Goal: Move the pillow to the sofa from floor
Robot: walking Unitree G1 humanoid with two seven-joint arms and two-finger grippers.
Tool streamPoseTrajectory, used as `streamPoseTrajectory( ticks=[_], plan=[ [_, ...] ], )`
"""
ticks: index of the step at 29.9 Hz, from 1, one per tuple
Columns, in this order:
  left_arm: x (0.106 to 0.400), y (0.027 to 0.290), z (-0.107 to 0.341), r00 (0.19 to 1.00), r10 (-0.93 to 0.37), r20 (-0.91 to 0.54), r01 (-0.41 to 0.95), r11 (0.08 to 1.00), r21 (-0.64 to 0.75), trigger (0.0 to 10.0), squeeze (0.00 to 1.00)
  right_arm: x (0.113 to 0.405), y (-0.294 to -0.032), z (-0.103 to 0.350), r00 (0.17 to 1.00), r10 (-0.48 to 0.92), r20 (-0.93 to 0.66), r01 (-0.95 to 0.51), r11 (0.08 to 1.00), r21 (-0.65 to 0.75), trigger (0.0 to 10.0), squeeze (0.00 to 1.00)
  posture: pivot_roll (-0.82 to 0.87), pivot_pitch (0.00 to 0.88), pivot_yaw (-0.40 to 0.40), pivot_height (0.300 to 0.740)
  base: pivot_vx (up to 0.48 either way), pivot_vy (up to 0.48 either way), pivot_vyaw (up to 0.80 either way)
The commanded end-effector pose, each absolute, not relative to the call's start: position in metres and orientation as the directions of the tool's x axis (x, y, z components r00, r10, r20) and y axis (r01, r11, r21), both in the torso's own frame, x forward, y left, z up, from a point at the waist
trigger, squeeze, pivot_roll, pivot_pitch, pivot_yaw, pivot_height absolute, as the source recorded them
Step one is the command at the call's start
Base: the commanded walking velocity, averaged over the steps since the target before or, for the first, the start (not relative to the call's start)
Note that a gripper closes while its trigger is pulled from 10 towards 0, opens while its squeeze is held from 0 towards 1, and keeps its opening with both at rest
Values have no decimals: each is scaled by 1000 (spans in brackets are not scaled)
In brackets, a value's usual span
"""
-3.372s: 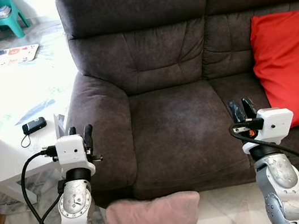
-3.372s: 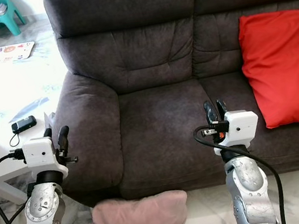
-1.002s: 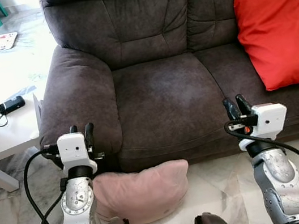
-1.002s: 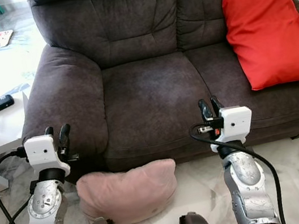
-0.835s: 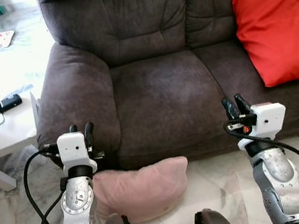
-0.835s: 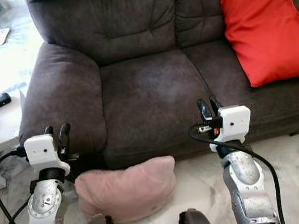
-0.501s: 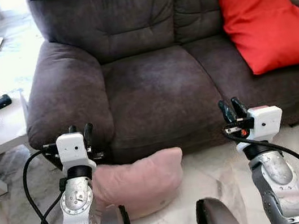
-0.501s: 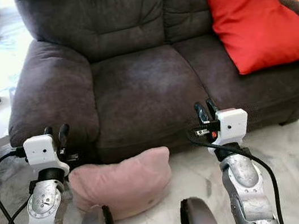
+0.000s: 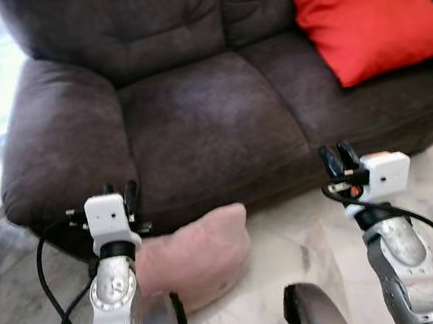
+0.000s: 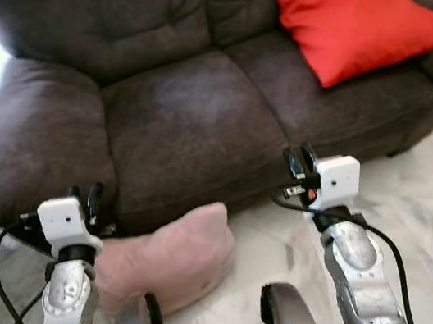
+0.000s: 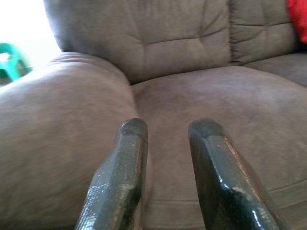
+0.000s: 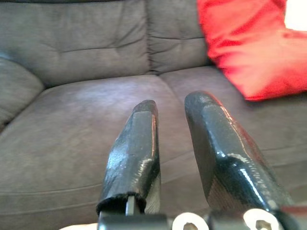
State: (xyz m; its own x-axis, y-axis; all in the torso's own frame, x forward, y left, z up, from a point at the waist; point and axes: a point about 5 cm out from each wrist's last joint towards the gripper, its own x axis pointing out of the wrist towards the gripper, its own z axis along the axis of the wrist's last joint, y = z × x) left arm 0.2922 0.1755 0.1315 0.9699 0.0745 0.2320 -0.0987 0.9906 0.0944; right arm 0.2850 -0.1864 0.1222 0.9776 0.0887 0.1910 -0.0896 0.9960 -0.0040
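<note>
Both grippers, left (image 9: pixel 118 192) and right (image 9: pixel 337 157), hover with fingers narrowly parted, empty, before the dark brown suede sofa (image 9: pixel 200 115). Soft pink plump pillow (image 9: pixel 194 253) lies on marble floor (image 9: pixel 312 237) against the sofa's base.

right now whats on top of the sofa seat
A red pillow leans on the right end of the sofa; what lies beneath it is hidden. The pink pillow lies on the floor.
</note>
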Motion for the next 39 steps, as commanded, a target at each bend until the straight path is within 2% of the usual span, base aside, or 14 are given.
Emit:
streamPoseTrajectory(
  ticks=[1, 14, 20, 35, 39],
  plan=[
    [292, 178, 131, 971, 77, 225, -100, 991, 93, 10000, 0, 285, -186, 120, 981, 84, 174, -85, 996, -2, 10000, 0, -58, 137, -27, 567, 0, 0, 0],
    [293, 178, 132, 971, 77, 226, -100, 991, 92, 10000, 0, 284, -185, 121, 978, 98, 185, -99, 995, -1, 10000, 0, -56, 139, -28, 559, 0, 0, 0],
    [293, 178, 132, 971, 78, 226, -100, 991, 90, 10000, 0, 284, -183, 122, 976, 121, 180, -114, 992, -50, 10000, 0, -57, 140, -29, 559, 0, 0, 0],
    [293, 179, 131, 971, 80, 224, -102, 991, 90, 10000, 0, 283, -179, 120, 974, 147, 175, -140, 989, -52, 10000, 0, -57, 142, -27, 559, 0, 0, 785],
    [294, 176, 128, 978, 49, 203, -66, 994, 81, 10000, 0, 283, -179, 119, 974, 148, 171, -141, 989, -50, 10000, 0, -56, 143, -27, 559, 0, 0, 300]
  ],
)
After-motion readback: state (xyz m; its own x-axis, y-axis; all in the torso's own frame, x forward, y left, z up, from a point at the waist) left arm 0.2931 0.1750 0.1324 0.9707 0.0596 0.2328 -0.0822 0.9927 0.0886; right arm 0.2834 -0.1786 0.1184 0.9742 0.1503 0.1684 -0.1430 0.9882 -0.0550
